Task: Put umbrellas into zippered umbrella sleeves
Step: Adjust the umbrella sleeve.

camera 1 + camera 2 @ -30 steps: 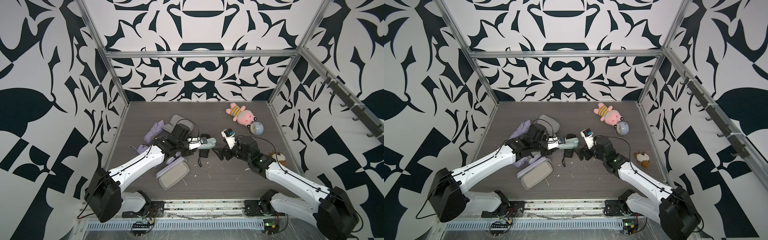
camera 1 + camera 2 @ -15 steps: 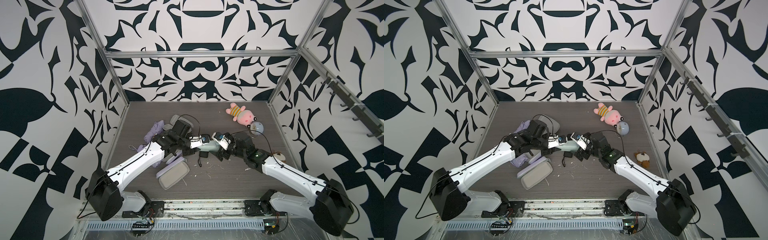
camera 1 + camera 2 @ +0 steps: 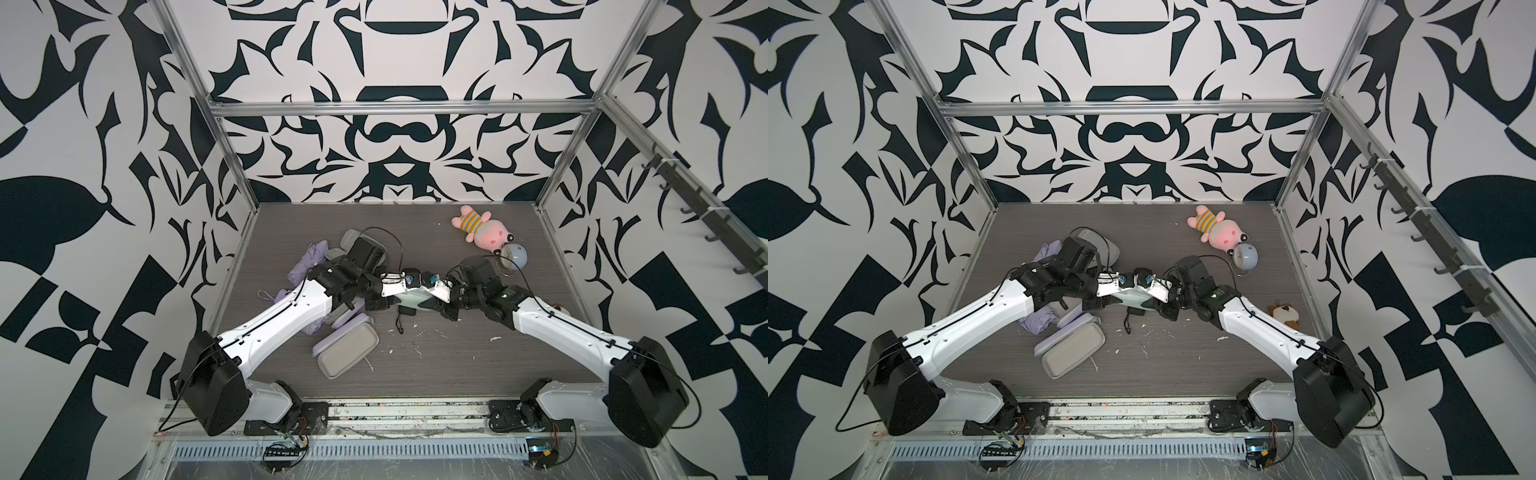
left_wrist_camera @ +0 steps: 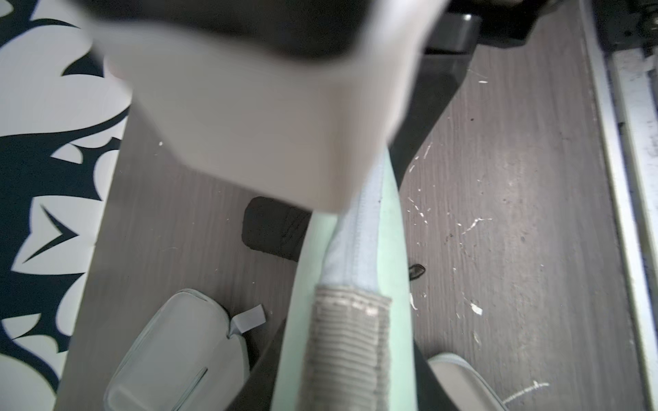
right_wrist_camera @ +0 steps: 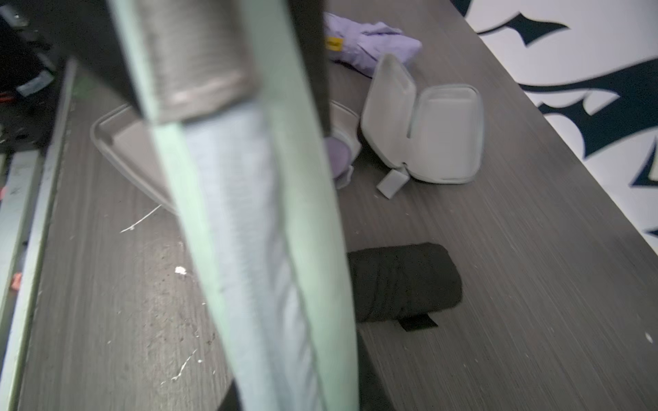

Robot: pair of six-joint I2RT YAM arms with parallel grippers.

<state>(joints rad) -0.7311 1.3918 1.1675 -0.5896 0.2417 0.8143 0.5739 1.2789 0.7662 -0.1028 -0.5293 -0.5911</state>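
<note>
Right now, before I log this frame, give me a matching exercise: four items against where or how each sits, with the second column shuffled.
Items:
A. mint green sleeve
B. black umbrella
C. pink plush toy
D. front lilac sleeve

Places or states:
1. beside the pale-blue clock
2. lying open, grey lining up
3. held up off the table
4. on the table, below the mint green sleeve

Pairs: A-3, B-4, C-1, D-2

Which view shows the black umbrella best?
Right wrist: the black umbrella shows large, mostly unhidden. Left wrist shows only one end behind the mint sleeve. Both top views show it tiny, partly under that sleeve.
</note>
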